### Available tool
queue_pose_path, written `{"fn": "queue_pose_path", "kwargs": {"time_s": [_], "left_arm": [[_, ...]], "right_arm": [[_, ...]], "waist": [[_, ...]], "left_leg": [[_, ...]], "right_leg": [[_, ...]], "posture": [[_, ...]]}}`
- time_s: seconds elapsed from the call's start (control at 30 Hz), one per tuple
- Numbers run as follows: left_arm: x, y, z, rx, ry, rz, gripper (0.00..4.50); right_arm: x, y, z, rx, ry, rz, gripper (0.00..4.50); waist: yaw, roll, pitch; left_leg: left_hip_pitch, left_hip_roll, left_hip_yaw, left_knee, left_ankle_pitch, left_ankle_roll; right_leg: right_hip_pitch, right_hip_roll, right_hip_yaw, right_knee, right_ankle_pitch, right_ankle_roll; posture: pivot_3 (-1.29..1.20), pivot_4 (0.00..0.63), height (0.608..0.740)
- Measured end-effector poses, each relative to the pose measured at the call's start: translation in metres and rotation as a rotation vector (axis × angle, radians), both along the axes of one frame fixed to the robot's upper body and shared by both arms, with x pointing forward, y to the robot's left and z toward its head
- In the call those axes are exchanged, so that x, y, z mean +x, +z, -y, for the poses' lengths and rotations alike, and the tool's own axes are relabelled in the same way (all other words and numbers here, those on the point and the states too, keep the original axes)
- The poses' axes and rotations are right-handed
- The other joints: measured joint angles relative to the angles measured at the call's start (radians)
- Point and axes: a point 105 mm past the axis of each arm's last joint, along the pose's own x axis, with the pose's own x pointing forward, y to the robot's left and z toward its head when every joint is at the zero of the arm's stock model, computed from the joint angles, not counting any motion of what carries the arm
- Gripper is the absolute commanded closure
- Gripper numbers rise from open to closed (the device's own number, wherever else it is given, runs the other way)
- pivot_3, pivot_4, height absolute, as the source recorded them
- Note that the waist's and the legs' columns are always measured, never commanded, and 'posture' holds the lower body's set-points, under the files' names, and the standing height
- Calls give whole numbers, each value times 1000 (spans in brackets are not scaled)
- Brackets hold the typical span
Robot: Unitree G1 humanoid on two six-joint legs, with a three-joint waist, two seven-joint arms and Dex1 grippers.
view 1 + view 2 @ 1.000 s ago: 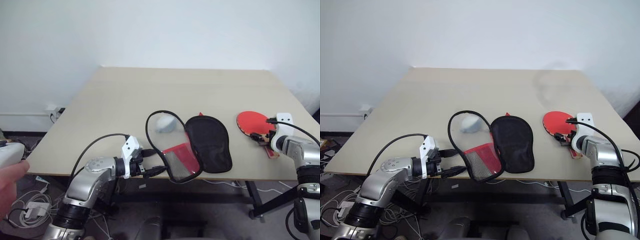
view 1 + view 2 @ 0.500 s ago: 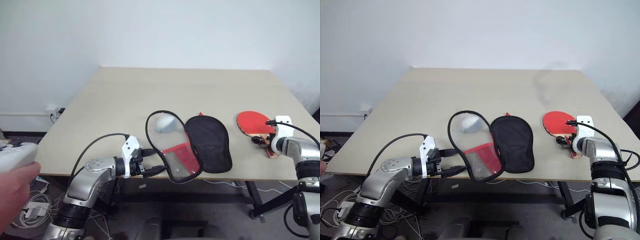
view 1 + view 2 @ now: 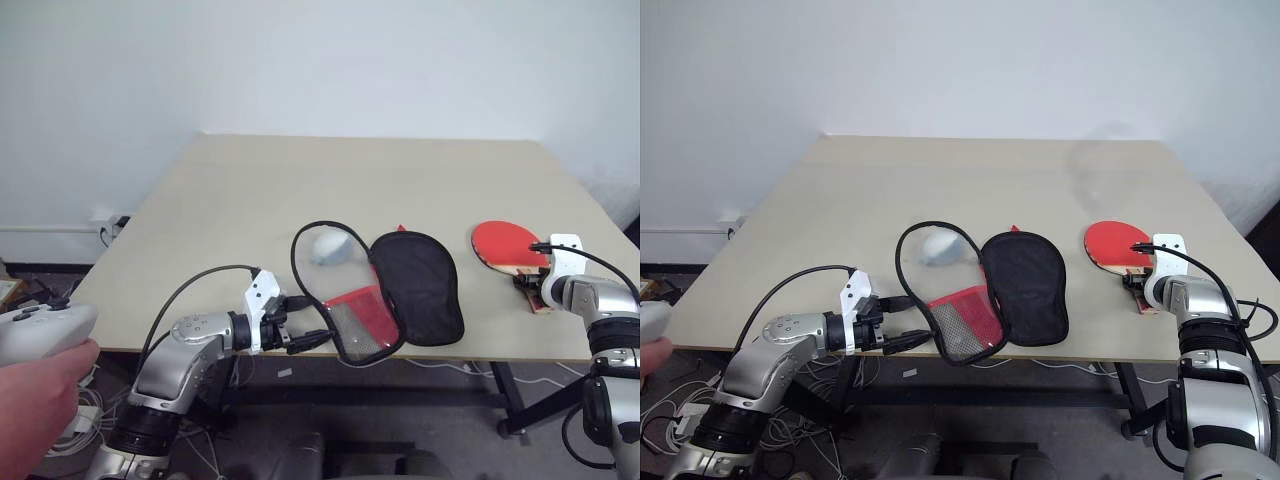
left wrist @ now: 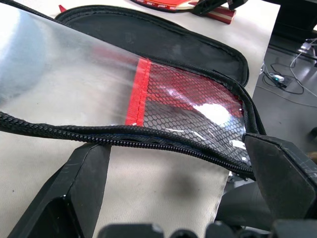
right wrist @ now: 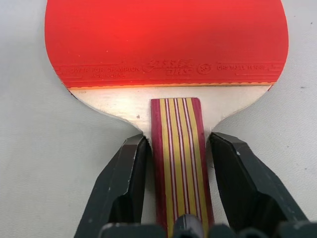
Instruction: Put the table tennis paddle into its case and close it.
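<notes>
The round red-rubber table tennis paddle (image 5: 166, 44) with its striped wooden handle lies flat on the pale beige worktop (image 3: 300, 190) near the right edge, handle toward the robot. The right end effector (image 5: 174, 148) has its two black fingers (image 5: 121, 183) set closely either side of the handle, touching or nearly so; I cannot tell whether it is actually clamped. The alignment suits a grasp by the handle.

The paddle-shaped black zip case (image 3: 415, 285) lies open near the front edge, just left of the paddle, its red mesh flap (image 3: 360, 320) spread out to the left. The left end effector (image 4: 173, 163), fingers wide, is just outside the flap's zipper rim, probably to hold the case ready.
</notes>
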Motion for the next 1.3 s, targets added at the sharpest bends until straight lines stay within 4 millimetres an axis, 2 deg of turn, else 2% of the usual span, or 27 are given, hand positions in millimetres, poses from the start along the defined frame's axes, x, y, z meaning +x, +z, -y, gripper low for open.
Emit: {"fn": "queue_pose_path", "kwargs": {"time_s": [0.1,0.13,0.43,0.53,0.73,0.83,1.03,1.3], "left_arm": [[1,-1,-1,4,3,-2,0],[1,-1,-1,5,3,-2,0],[0,-2,-3,21,-7,-4,0],[0,-1,-3,21,-14,-5,0],[4,5,2,20,-43,12,0],[4,1,5,22,-60,-8,0],[5,-4,13,9,-91,-34,0],[9,-5,23,-6,-121,-39,0]], "right_arm": [[2,-1,-2,1,6,6,3240],[2,-1,-2,-2,7,8,3298],[2,2,-4,-22,23,14,3298],[-4,9,-14,-4,49,14,3298],[-6,42,-58,82,153,91,3298],[-13,52,-85,103,241,101,3298],[-32,40,-130,136,334,31,3298],[-45,24,-172,167,356,18,3298]], "waist": [[0,0,0],[0,-1,0],[0,0,0],[0,1,1],[0,2,1],[2,2,1],[4,1,1],[2,1,1]], "left_leg": [[0,0,0,0,0,0],[0,0,0,0,0,0],[0,0,0,0,0,0],[-1,0,-1,0,0,0],[-1,0,-2,-1,-1,2],[-1,0,-2,-1,-3,5],[-1,0,-1,0,-4,6],[-1,0,0,0,-2,3]], "right_leg": [[0,0,0,0,0,0],[1,0,0,0,0,0],[0,0,0,0,0,0],[-1,-1,1,1,0,0],[-2,0,3,1,0,0],[-2,0,3,1,0,0],[-3,-1,2,1,0,0],[-3,0,1,1,0,0]], "posture": [[0,0,715],[0,0,715],[0,0,715],[0,0,715],[0,0,715],[0,0,715],[0,0,715],[0,0,715]]}}
